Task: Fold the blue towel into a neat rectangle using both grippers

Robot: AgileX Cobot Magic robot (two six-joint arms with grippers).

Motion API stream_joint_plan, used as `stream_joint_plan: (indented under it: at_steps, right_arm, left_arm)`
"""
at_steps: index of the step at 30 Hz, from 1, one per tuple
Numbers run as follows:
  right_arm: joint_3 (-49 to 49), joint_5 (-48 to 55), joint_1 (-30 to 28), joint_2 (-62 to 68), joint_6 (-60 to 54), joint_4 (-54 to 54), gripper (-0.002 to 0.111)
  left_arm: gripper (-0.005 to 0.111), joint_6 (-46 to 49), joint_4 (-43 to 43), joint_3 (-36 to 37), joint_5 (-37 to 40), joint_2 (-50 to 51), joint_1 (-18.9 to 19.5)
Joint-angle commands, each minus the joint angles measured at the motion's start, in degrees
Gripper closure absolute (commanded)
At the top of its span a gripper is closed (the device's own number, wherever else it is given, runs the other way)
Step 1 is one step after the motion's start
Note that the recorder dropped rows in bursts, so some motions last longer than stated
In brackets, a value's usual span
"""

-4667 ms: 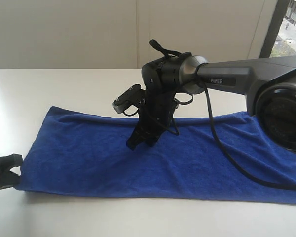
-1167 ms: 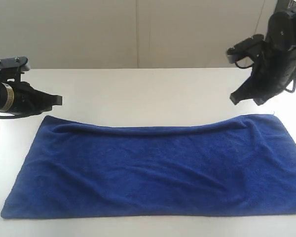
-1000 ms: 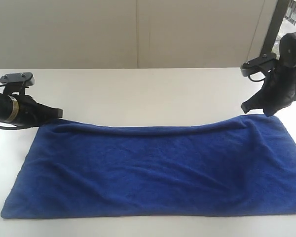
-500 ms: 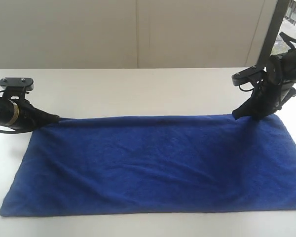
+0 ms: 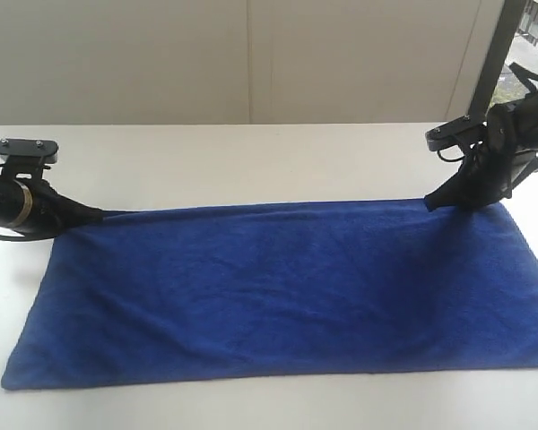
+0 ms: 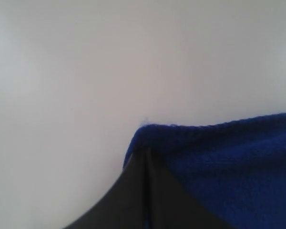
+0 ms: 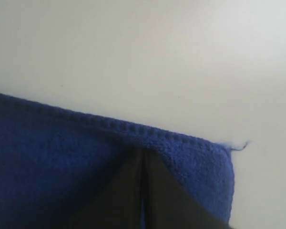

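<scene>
L gripper (image 5: pixel 94 215) & R gripper (image 5: pixel 430 204) clenched on blue towel (image 5: pixel 278 287), far edge, at/near corners.
Ext view only: that edge straight btwn them; R wrist view only: loose thread (image 7: pixel 240 145) at corner.

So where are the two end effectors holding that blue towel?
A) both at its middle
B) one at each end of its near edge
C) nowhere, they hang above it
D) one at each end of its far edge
D: in the exterior view the left end effector and the right end effector are each shut on the far edge of the blue towel, one at either end.
</scene>
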Motion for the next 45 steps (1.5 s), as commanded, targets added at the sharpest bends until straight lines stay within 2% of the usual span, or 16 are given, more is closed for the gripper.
stream_joint_plan:
  at_steps: [1,4,8,15,30,35,38,40,42,43,45]
  right_arm:
    - [0.6,1.6,-0.5,0.2,0.0,-0.5,0.108]
    - [0.6,0.3,0.2,-2.0,-0.1,-0.5,0.108]
    - [0.6,0.7,1.3,-5.1,-0.1,-0.5,0.108]
    - [1.3,6.4,3.3,-9.7,-0.2,-0.1,0.108]
    - [6.0,6.7,3.5,-10.6,-1.6,1.6,0.108]
    - [6.8,9.5,3.5,-10.9,-2.0,1.8,0.108]
    - [6.8,16.2,3.5,-12.0,-2.8,0.1,0.108]
    - [7.5,20.7,3.5,-14.5,-2.7,-0.9,0.108]
    - [10.3,21.7,3.6,-18.7,-0.9,-0.5,0.108]
    - [13.3,21.6,3.6,-21.1,0.3,0.2,0.108]
    - [17.2,21.3,3.6,-23.5,0.6,0.3,0.108]
  left_arm:
    - [0.107,0.3,0.7,-2.7,-5.9,-0.3,0.2]
    - [0.107,0.3,0.7,-5.5,-9.8,-1.8,0.2]
    - [0.107,-0.2,0.7,-8.3,-11.2,-2.1,0.2]
    - [0.107,-0.5,0.0,-9.3,-13.0,3.6,0.2]
    - [0.107,3.2,-0.2,-10.0,-3.2,7.0,0.2]
    - [0.107,4.0,-0.4,-13.8,-10.7,7.0,0.2]
    - [0.107,4.0,-1.4,-14.9,-14.8,5.9,0.2]
    - [0.107,3.9,-1.0,-14.9,-14.2,2.8,0.2]
    - [0.107,0.5,0.7,-14.4,-17.4,-1.7,0.2]
    - [0.107,0.3,0.7,-13.3,-21.5,-4.8,0.2]
    - [0.107,0.2,0.7,-11.3,-24.1,-7.5,0.1]
